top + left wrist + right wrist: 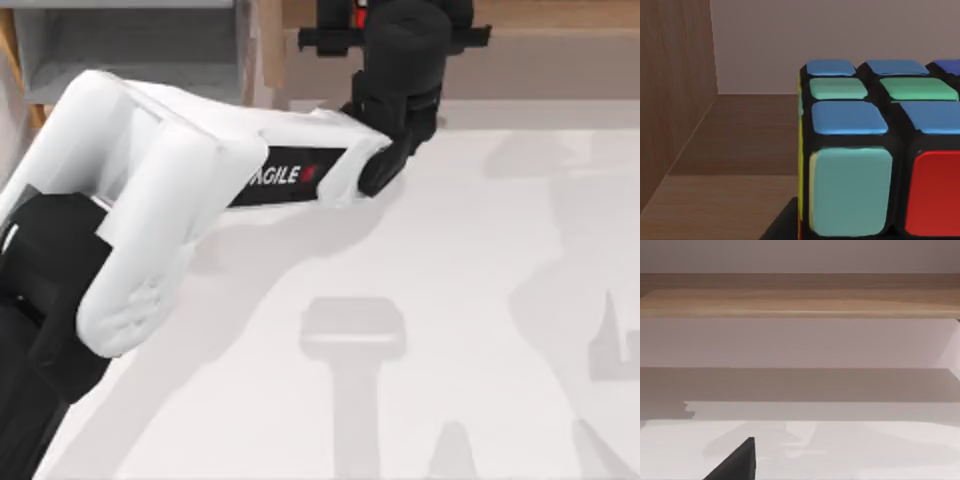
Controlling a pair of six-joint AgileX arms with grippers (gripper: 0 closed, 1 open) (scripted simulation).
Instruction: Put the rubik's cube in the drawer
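Note:
The rubik's cube [865, 150] looms close in the left wrist view, with blue, green, teal and red stickers on black plastic. It is in my left gripper, in front of a brown wooden board, with a wooden wall at the left. From above, a red sliver of the cube [358, 15] peeks out from my left gripper [400, 40], which reaches to the table's far edge, over the shelf. The drawer [130, 45], a grey-lined box, stands open at the far left, apart from the cube. A dark part of my right gripper [740, 462] hangs above the white table.
The long brown shelf [560, 15] runs along the back of the table; its board [800, 300] crosses the right wrist view. My left arm's white link [170, 200] spans the table's left half. The white table [480, 300] carries only shadows.

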